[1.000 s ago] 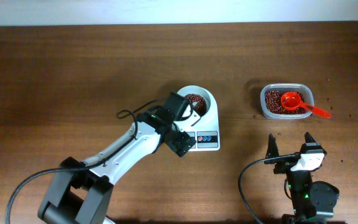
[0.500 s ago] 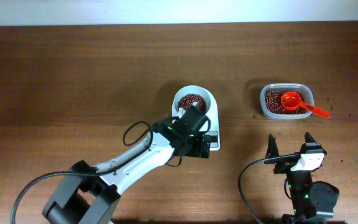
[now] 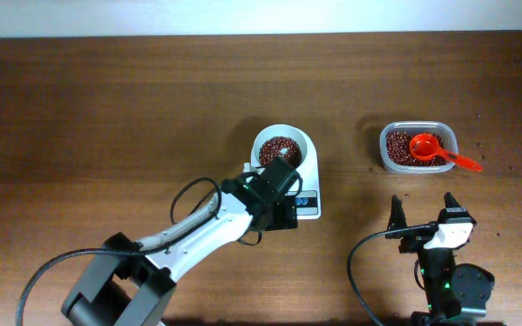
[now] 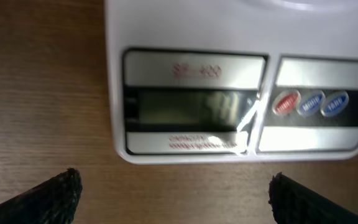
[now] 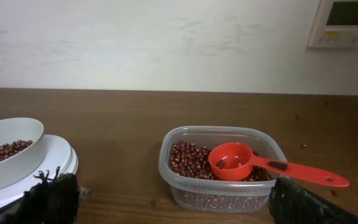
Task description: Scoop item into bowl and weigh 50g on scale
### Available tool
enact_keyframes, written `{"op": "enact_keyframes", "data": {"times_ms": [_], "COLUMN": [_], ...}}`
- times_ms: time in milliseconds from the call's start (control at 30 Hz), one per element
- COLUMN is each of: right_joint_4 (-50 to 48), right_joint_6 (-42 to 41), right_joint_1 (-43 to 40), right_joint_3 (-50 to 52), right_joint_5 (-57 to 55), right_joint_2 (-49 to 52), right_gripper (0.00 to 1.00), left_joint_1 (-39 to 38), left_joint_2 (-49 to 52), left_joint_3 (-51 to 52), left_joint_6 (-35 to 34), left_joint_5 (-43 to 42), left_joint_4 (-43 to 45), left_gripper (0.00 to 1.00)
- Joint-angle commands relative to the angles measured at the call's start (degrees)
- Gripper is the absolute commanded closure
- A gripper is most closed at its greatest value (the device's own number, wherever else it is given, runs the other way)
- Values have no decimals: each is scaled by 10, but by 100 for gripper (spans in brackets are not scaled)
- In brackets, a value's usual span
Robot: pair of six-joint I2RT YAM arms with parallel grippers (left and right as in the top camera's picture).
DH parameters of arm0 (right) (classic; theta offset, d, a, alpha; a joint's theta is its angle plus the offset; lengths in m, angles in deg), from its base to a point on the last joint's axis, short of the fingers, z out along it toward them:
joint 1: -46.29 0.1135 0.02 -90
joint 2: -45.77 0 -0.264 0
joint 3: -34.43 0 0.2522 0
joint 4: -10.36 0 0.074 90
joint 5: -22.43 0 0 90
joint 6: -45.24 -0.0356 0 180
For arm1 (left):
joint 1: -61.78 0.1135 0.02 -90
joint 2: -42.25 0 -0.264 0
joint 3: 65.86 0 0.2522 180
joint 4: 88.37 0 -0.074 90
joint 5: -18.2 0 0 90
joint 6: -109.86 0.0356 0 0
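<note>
**Entry: left arm moved from bowl to scale display**

Moved: the left gripper (image 4: 176, 199) has left the 9 o'clock side of the bowl (image 3: 260, 150) and swung to the 6 o'clock end of the scale (image 3: 307, 205), drawing back slightly over the last half second.

Meaning: this reads as a check of the weight. The wrist view looks down on the LCD display (image 4: 191, 107), but the digits are too blurred to read.

- Left arm: reaches in from 7 o'clock, wrist bent down, fingers spread wide and holding nothing, tips just short of the scale's front edge.
- Right gripper (image 3: 423, 206): parked at 5 o'clock, fingers apart, empty.
- Beans (image 3: 282, 146): a mound in the bowl, which sits on the scale's 12 o'clock end.
- Tub (image 3: 383, 149): at 3 o'clock of the scale, holding more beans and the red scoop (image 3: 427, 147).
</note>
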Motion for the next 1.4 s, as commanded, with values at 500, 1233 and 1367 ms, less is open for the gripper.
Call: {"op": "enact_keyframes", "data": {"times_ms": [500, 1233, 1367], "right_joint_4": [3, 3, 3], "right_joint_6": [0, 0, 0], "right_joint_1": [6, 6, 6], "right_joint_3": [3, 3, 3], "right_joint_5": [-5, -5, -5], "right_joint_2": [-5, -5, -5], "right_gripper": [1, 1, 1], "left_joint_1": [-42, -44, -52], "left_joint_2": [-21, -126, -125], "left_joint_3": [-13, 111, 111], "left_joint_6": [38, 39, 51], "left_joint_5": [42, 57, 59], "left_joint_4": [-6, 95, 101], "left_gripper": [1, 1, 1]}}
